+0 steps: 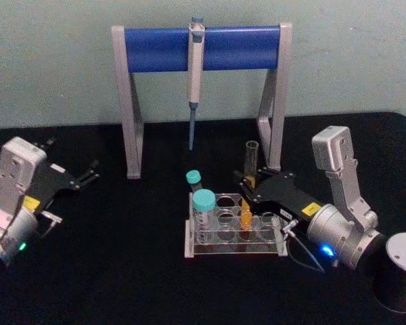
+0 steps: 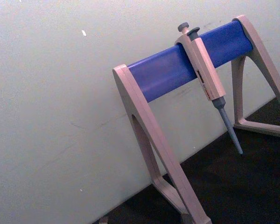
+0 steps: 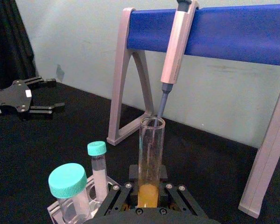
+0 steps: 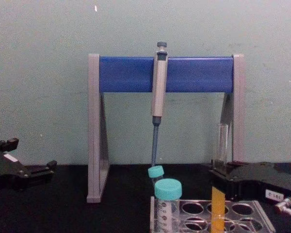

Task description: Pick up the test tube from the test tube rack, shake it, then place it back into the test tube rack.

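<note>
The test tube stands nearly upright in a back-row hole of the clear test tube rack. Orange-yellow liquid fills its lower part. My right gripper reaches in from the right and is shut on the test tube just above the rack's top plate. In the right wrist view the fingers press both sides of the test tube at the liquid level. The chest view shows the test tube rising above the right gripper, with the rack below. My left gripper rests open at the far left, apart from everything.
Two teal-capped tubes stand in the rack's left end. Behind it is the grey-and-blue pipette stand with a pipette hanging down. A grey cylinder sits at the right edge.
</note>
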